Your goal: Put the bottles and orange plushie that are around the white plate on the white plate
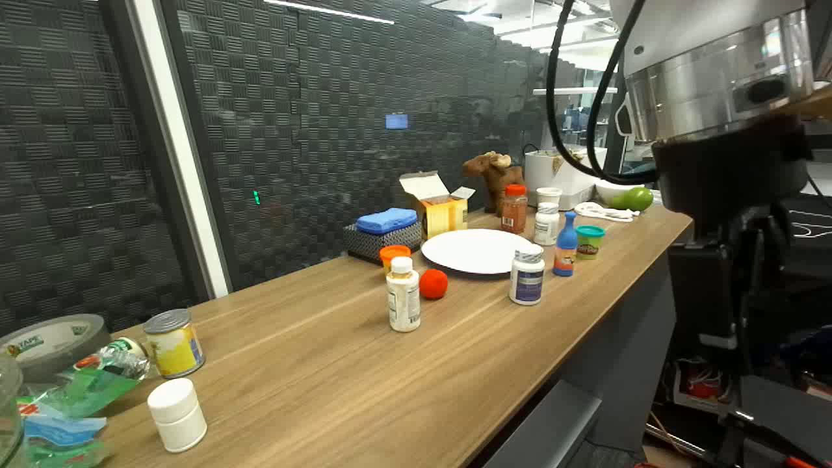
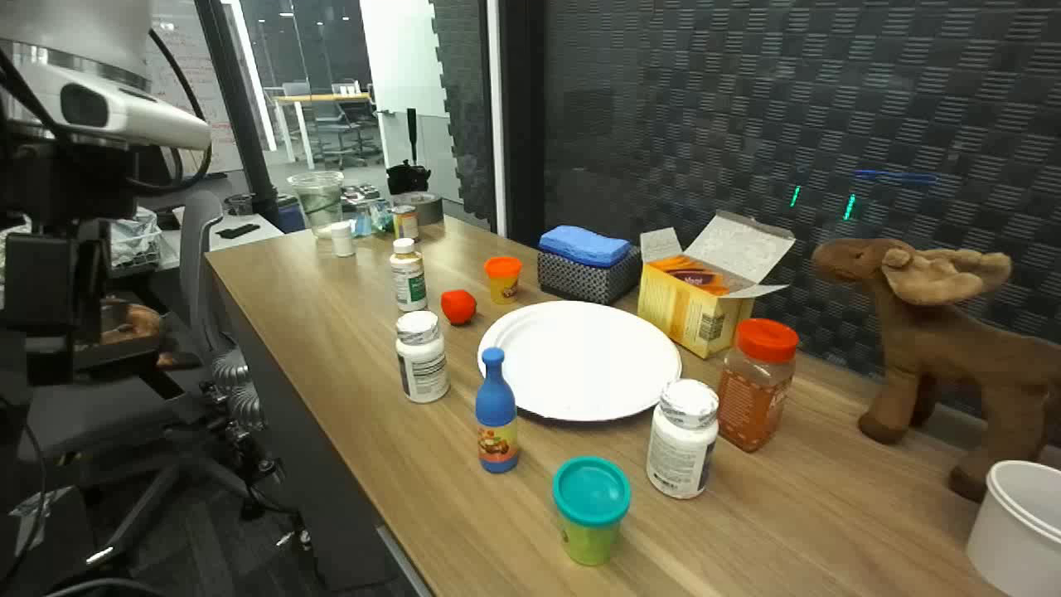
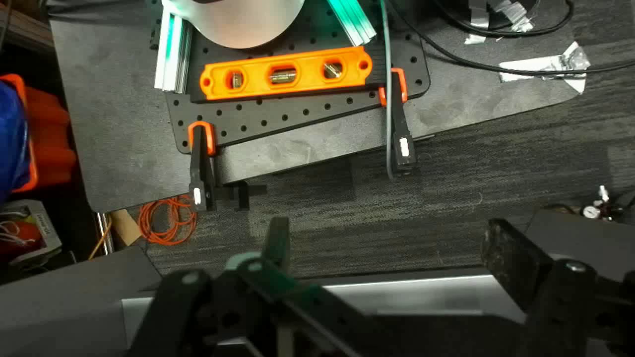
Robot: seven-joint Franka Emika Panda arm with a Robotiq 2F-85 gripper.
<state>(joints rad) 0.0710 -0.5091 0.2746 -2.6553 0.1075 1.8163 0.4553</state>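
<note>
- Wrist view: your gripper [image 3: 392, 243] has its fingers [image 3: 513, 258] wide apart, with nothing held or touched; the floor [image 3: 446, 198] shows between them.
- Both exterior views put it out past the edge of the counter [image 1: 390, 390]; I'd lift well before swinging in.
- Across that edge, the dark-labelled white bottle [image 1: 528, 276] looks your nearest pick. Come straight down, fingers either side of its body, and grip below the cap.
- Just past it is the white plate [image 2: 580, 361]; set that bottle upright toward the far side, leaving room.
- Also beside the plate, the orange plushie [image 2: 458, 307] sits close to the green-labelled white bottle [image 2: 409, 278]; squeeze the plushie lightly.
- Deeper in, another white bottle [image 2: 684, 439] crowds the red-capped jar [image 2: 758, 381], so line up your fingers carefully.
</note>
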